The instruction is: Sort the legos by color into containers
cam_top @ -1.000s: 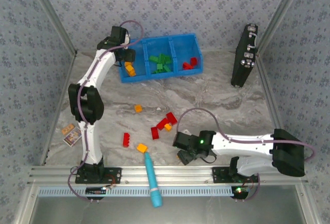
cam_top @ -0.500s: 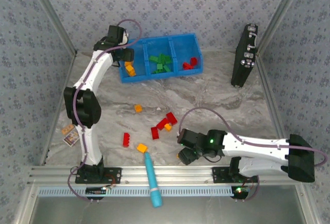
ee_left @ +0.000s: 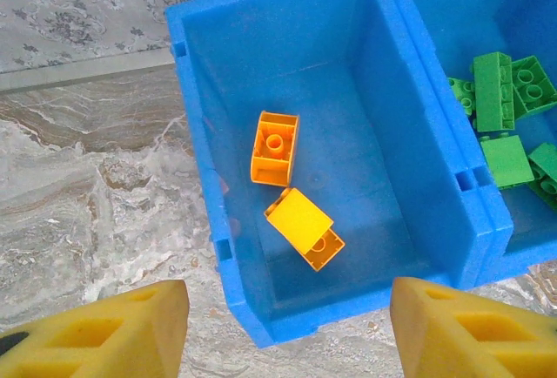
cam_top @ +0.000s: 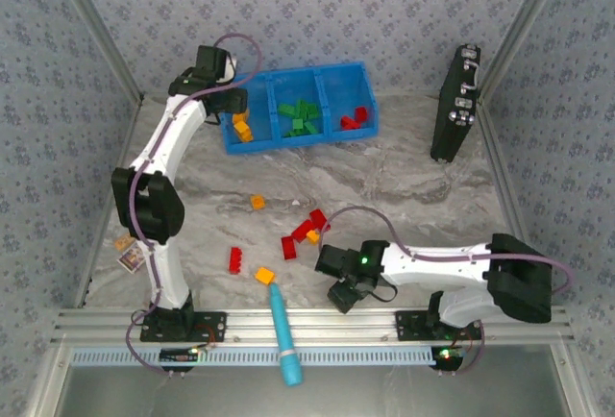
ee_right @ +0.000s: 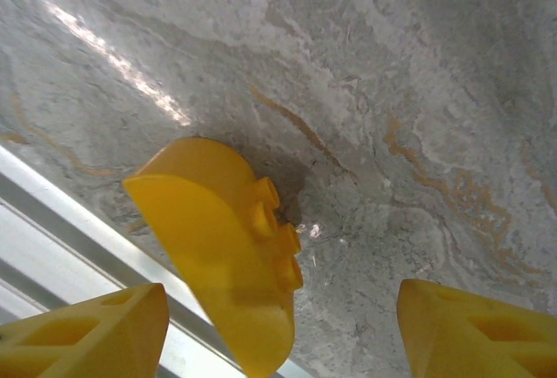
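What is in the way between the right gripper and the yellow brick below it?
Nothing I can see. The curved yellow plastic brick lies on the grey marbled table between the open fingers of the right gripper, with bare tabletop beside it.

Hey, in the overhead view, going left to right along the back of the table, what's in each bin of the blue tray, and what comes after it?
In the tray: orange bricks → green bricks → red bricks; then, past the tray, the black case.
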Robot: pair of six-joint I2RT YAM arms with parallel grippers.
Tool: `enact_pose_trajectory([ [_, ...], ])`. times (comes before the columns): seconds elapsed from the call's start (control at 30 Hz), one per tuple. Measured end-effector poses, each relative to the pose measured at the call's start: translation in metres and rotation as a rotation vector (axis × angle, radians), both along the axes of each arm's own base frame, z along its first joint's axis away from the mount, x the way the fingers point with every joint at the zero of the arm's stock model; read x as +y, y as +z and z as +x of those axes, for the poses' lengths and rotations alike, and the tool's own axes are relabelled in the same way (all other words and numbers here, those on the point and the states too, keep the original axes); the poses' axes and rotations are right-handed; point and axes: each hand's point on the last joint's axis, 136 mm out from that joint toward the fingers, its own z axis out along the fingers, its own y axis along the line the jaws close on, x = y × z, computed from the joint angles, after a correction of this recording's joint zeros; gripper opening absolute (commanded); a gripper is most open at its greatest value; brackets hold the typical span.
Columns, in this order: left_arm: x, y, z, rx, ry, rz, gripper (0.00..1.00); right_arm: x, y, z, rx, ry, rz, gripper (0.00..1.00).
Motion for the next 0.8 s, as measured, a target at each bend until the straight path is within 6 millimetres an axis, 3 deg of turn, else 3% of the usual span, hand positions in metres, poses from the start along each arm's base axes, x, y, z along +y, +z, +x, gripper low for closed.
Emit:
enact_pose_trajectory([
  [0.13, -0.002, 0.006, -0.007, -0.002, -0.015, -0.017, 0.64, 0.0, -0.001, 0.0, -0.002, 0.006, -0.006, 0.61],
  [0.47, -0.002, 0.013, -0.052, 0.04, -0.071, -0.042, 0.65, 0.003, -0.005, 0.0, 0.0, 0.032, -0.009, 0.46],
  [0.67, -0.002, 0.013, -0.084, 0.085, -0.139, -0.022, 0.66, 0.012, -0.009, -0.005, 0.019, 0.055, 0.012, 0.33],
  [0.8, 0.004, 0.015, -0.122, 0.104, -0.18, -0.012, 0.69, 0.013, -0.008, -0.004, 0.018, 0.052, 0.017, 0.28],
])
